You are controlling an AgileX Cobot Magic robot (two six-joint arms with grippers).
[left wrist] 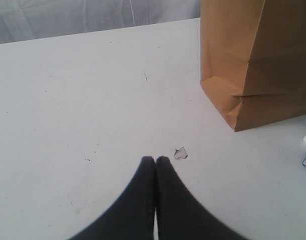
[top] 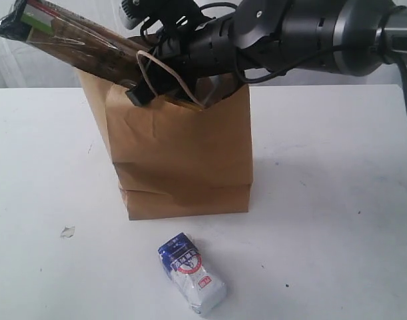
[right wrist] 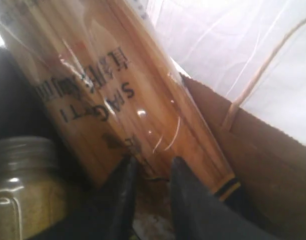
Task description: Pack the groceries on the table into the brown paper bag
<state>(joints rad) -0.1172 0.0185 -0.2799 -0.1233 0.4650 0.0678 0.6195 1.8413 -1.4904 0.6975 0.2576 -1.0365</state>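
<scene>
The brown paper bag (top: 183,157) stands upright in the middle of the table (top: 336,200). The long spaghetti pack (top: 70,37) slants out of the bag's mouth toward the upper left, its lower end inside. My right gripper (top: 140,92) reaches into the mouth and is part open around the pack's lower end (right wrist: 117,100), one finger on each side (right wrist: 153,166). A yellow-grain container (right wrist: 20,185) sits inside the bag beside it. The blue-white pouch (top: 192,273) lies on the table in front of the bag. My left gripper (left wrist: 156,161) hovers shut and empty over bare tabletop, left of the bag (left wrist: 253,65).
A small white crumb (top: 68,232) lies on the table left of the bag, just past my left fingertips (left wrist: 180,153). A twisted paper handle (top: 170,73) loops over my right gripper. A white curtain hangs behind the table.
</scene>
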